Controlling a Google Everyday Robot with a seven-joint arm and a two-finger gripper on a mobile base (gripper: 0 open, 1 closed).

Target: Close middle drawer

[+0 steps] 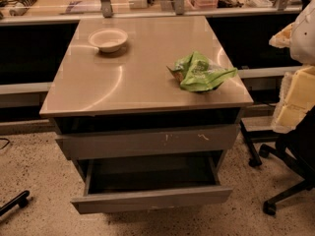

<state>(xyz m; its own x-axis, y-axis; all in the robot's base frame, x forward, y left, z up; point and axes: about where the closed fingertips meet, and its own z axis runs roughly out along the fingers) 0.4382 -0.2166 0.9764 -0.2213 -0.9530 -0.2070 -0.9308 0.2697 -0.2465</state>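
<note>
The middle drawer is pulled out far toward me from the grey cabinet. Its plain front panel sits low near the floor and its dark box interior looks empty. Above it is a grey drawer front with small white scratch marks, standing out slightly from the cabinet body. My gripper is in the camera view. A white rounded part and yellow fingers show at the right edge, above and to the right of the cabinet.
On the cabinet top stand a white bowl at the back left and a green crumpled bag at the right. An office chair with a black wheeled base stands to the right. A speckled floor lies in front.
</note>
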